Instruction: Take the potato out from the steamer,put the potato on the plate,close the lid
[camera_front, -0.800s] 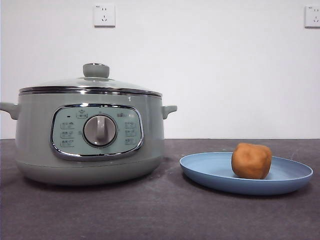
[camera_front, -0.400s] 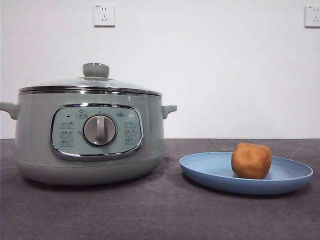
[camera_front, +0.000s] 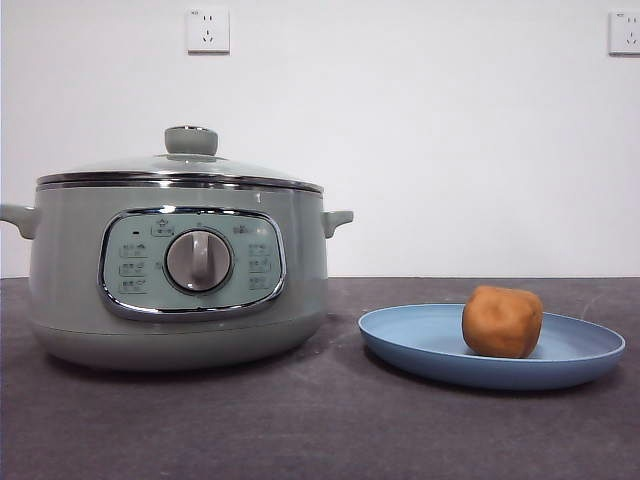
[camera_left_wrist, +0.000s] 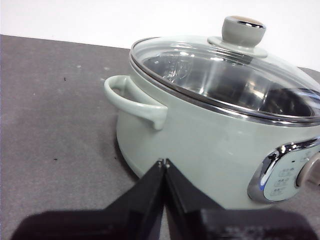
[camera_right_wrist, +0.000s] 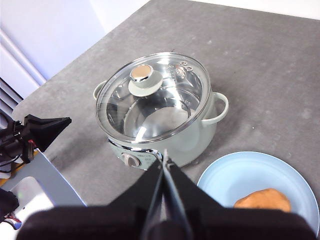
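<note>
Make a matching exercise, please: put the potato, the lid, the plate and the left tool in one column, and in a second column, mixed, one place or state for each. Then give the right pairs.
Column 1:
1. potato
2. lid
3. plate
4. left tool

Column 2:
A. closed on the steamer
B. shut and empty, near the steamer's side handle
C. resting on the blue plate
D. on the table beside the steamer

Pairs: 1-C, 2-A, 3-D, 4-B

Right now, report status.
Left gripper and right gripper shut, empty. Potato on plate. Lid closed on steamer. Nothing in the way.
</note>
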